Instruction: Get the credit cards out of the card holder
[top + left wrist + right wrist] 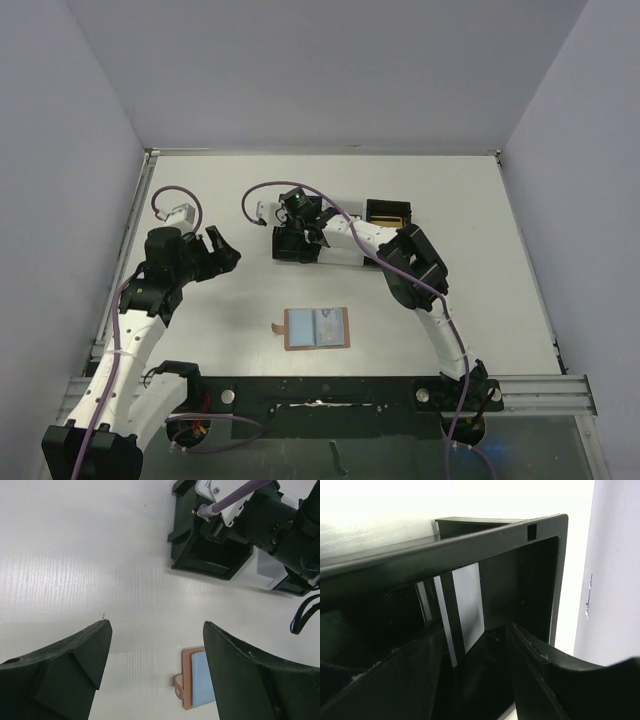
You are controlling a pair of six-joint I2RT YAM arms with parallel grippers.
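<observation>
No writing, label or number can be read on anything here.

Bright even overhead light, faint soft shadows on the white worktop [450,200], streaky glare in the left wrist view, left tool [156,630] slightly soft, right wrist view blown out above, tray [540,580] interior murky.

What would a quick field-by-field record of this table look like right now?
Card holder: lying open, blue lining up, on the table
Tray: behind it, seemingly a gold card in its right-end compartment
Left gripper: open, empty, above bare table
Right gripper: open, down in the tray's left-end compartment
</observation>
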